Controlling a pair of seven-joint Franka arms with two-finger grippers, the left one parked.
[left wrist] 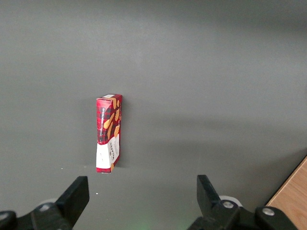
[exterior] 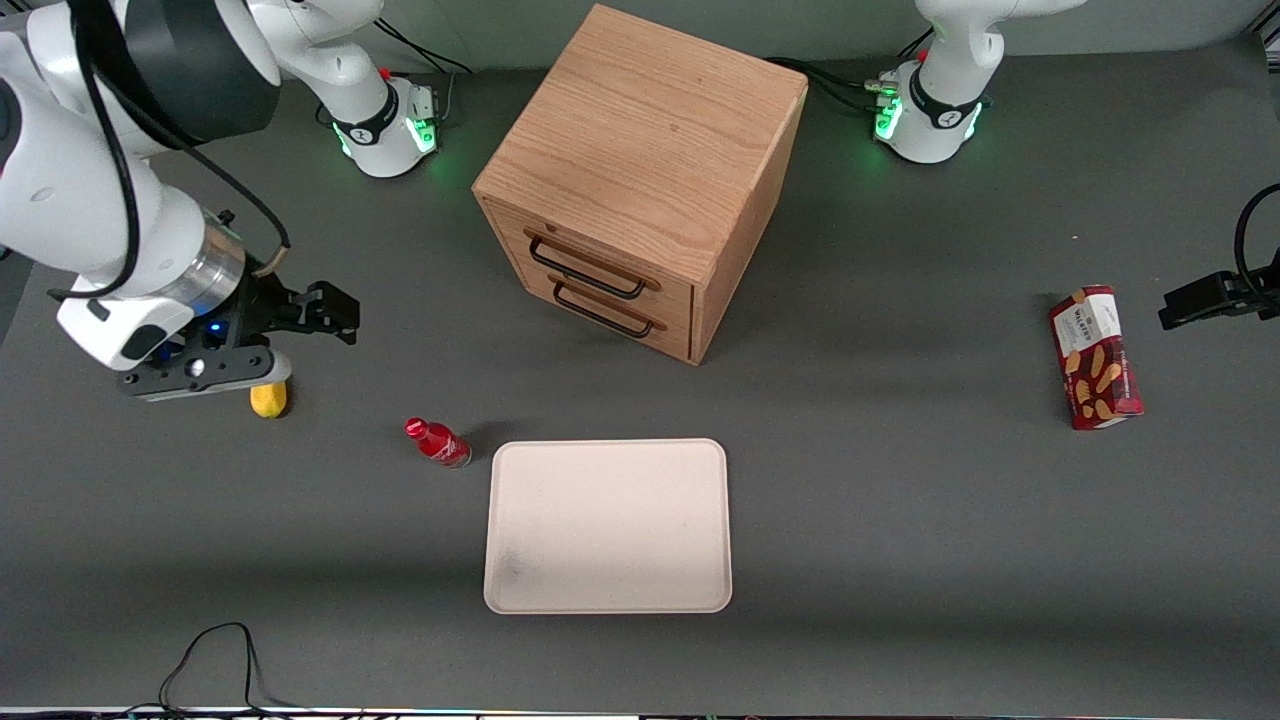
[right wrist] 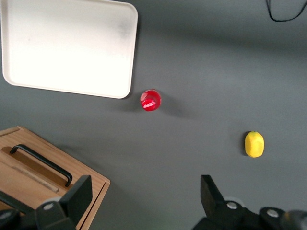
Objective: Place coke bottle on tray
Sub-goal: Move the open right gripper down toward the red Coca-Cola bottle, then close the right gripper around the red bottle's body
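Note:
The coke bottle (exterior: 438, 442), small and red with a red cap, stands upright on the grey table, just off a corner of the tray toward the working arm's end. It also shows from above in the right wrist view (right wrist: 150, 100). The cream-white tray (exterior: 607, 525) lies flat and holds nothing; it shows in the right wrist view too (right wrist: 67, 45). My right gripper (exterior: 325, 312) hangs open and empty above the table, farther from the front camera than the bottle and toward the working arm's end. In its wrist view the gripper (right wrist: 144, 196) has its fingers wide apart.
A yellow lemon (exterior: 268, 398) lies under the gripper's wrist (right wrist: 254, 144). A wooden two-drawer cabinet (exterior: 640, 170) stands mid-table (right wrist: 38, 177). A red snack box (exterior: 1095, 357) lies toward the parked arm's end (left wrist: 109, 132). A black cable (exterior: 215, 660) loops at the front edge.

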